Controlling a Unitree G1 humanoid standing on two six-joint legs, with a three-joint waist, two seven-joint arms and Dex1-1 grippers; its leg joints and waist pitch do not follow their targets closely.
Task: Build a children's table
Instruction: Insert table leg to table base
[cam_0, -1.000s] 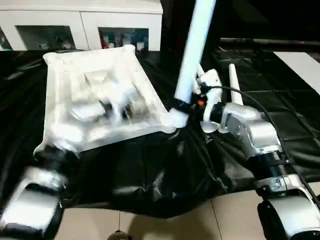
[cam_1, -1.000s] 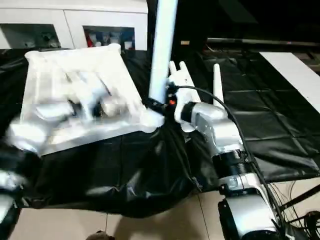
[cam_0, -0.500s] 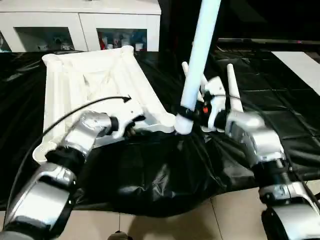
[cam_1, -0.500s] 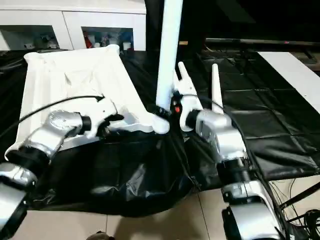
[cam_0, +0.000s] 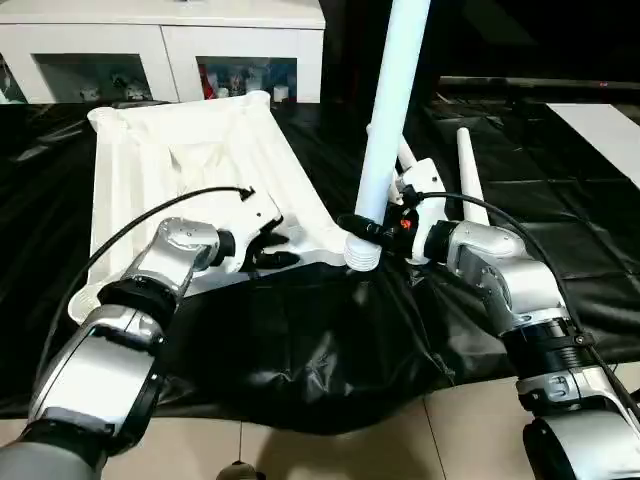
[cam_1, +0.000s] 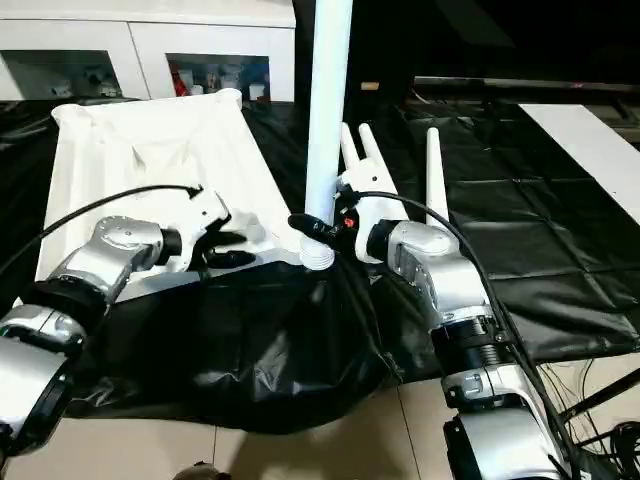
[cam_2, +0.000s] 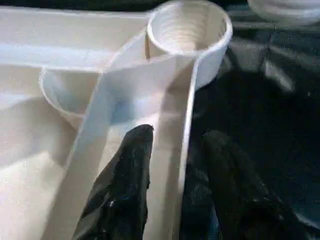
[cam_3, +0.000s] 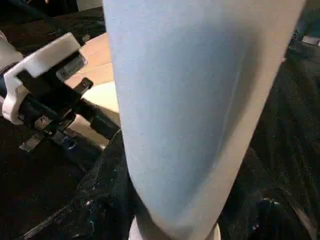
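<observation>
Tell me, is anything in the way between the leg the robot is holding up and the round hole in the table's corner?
Nothing visible. The right gripper holds the leg upright, its ribbed end just beside the near corner socket, which looks empty. The left gripper straddles the tabletop's rim short of that socket.

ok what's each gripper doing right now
Left gripper: fingers straddle the white plastic tabletop's rim.
Right gripper: shut on the long white tapered leg.

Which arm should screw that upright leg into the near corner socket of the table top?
Right. The right gripper already holds the leg upright, ribbed end beside the corner socket. The left gripper straddles the table top's rim, well placed to steady it.
</observation>
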